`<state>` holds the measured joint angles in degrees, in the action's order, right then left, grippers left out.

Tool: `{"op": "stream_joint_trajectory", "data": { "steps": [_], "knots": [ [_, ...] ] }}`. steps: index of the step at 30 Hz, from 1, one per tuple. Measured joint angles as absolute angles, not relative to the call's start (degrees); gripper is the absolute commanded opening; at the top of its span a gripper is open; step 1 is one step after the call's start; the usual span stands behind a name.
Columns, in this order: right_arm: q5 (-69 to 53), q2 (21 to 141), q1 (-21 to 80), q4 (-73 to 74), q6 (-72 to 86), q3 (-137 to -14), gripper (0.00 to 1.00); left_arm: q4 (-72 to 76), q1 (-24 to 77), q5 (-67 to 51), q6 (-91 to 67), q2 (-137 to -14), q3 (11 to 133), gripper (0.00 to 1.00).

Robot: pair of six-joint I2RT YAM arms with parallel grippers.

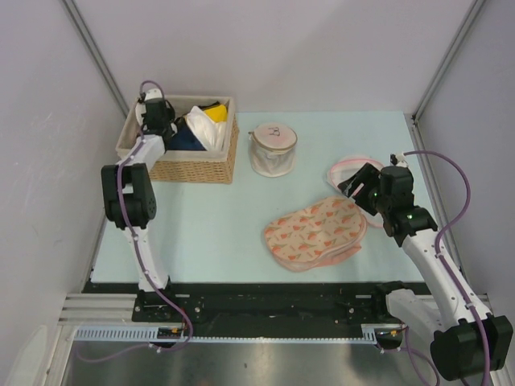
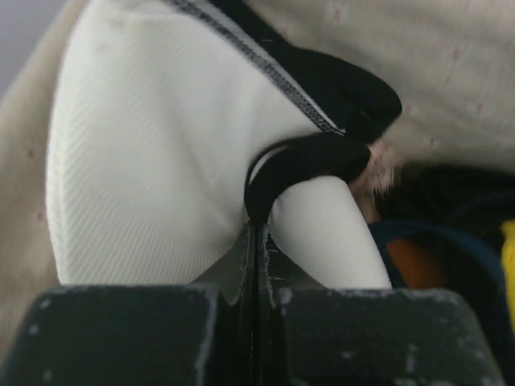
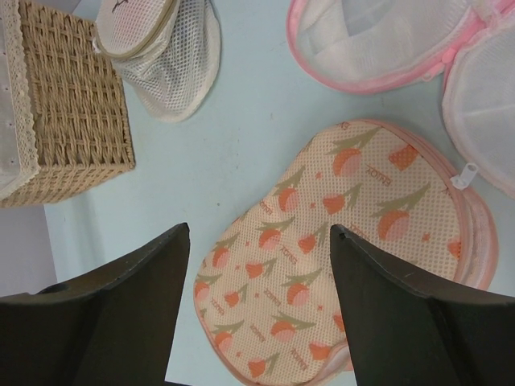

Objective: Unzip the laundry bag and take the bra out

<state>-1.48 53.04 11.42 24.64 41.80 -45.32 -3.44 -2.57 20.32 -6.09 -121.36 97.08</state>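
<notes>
The bra (image 2: 145, 161) is not out yet: the left gripper's (image 2: 257, 241) jaws pinch it inside the wicker basket (image 1: 193, 169) at the counter's (image 1: 209, 233) far-left corner. The laundry bag (image 1: 315, 233) lies near the right edge under the right gripper's (image 3: 259, 233) spread jaws; carrying the bra there and release seem left

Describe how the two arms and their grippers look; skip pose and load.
Both the left arm and the right arm have white links, black joint housings and a purple cable looped alongside. Small green lights glow near the right arm's wrist. The right gripper has broad, black, wedge-shaped fingers. The left gripper shows black, scuffed finger blocks.
</notes>
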Motion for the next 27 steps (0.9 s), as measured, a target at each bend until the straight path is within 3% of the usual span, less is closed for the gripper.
{"op": "stream_joint_trajectory", "data": {
  "steps": [4,10,11,12,13,14,15,27],
  "knots": [
    [-1.4,53.0,11.4,24.7,41.8,-45.3,0.74,-0.6,-2.7,19.3,-6.6,-116.3,88.7,0.0],
    [-1.5,53.0,11.5,24.7,41.8,-45.3,0.74,0.2,-2.7,17.6,-7.6,-115.0,87.0,0.01],
    [-1.5,53.0,11.5,24.7,41.8,-45.3,0.74,-0.4,-2.7,17.6,-7.6,-115.0,87.4,0.05],
    [-1.5,53.0,11.5,24.7,41.8,-45.3,0.74,-1.2,-2.7,17.6,-7.7,-115.0,87.9,0.29],
    [-1.5,52.9,11.5,24.8,41.8,-45.3,0.74,-2.1,-2.7,17.6,-7.7,-115.0,88.6,0.39],
    [-1.5,52.8,11.5,24.9,41.8,-45.3,0.74,-2.8,-2.7,17.6,-7.6,-114.8,89.1,0.57],
    [-1.5,52.7,11.5,24.9,41.8,-45.3,0.74,-3.6,-2.7,17.6,-7.8,-114.3,89.4,0.65],
    [-1.3,49.4,12.6,24.6,42.5,-45.2,0.74,-10.4,-2.5,16.1,-6.9,-99.2,92.5,0.77]
  ]
}}
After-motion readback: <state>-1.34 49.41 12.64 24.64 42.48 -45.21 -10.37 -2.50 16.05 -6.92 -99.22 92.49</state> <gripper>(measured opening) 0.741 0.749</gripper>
